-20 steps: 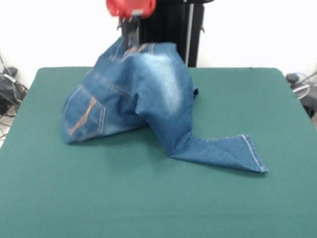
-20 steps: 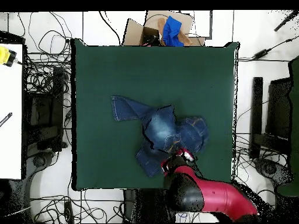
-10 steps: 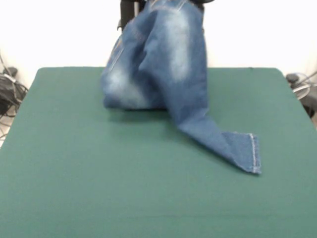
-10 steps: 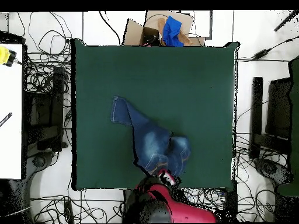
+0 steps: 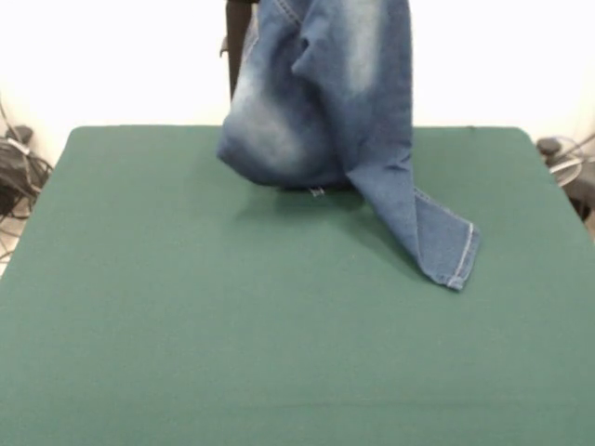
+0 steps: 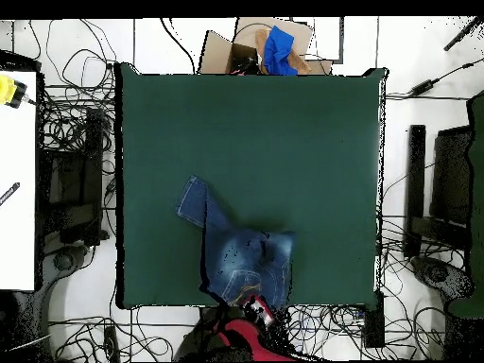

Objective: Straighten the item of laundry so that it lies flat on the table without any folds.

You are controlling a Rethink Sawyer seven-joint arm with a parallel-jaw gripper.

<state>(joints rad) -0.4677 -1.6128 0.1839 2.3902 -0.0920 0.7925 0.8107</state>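
Observation:
The item of laundry (image 5: 325, 102), a small pair of faded blue jeans, hangs bunched from above the picture's top in the front view. One leg trails down and its hemmed end (image 5: 451, 255) touches the green table (image 5: 186, 325). In the overhead view the jeans (image 6: 241, 265) sit at the table's (image 6: 284, 142) bottom edge, with the leg end (image 6: 192, 198) reaching up-left. My gripper (image 6: 256, 309), red, is at the jeans' lower edge, shut on the cloth. The front view does not show the gripper.
A cardboard box with a blue cloth (image 6: 272, 47) stands beyond the table's top edge in the overhead view. Cables lie all round the table. A white surface (image 6: 17, 170) with a yellow object is at the left. The black pedestal (image 5: 240, 37) rises behind the jeans.
The gripper has lifted the jeans higher and drawn them toward the robot's side. The bundle has left the table, and the trailing leg has slid after it and hangs more steeply.

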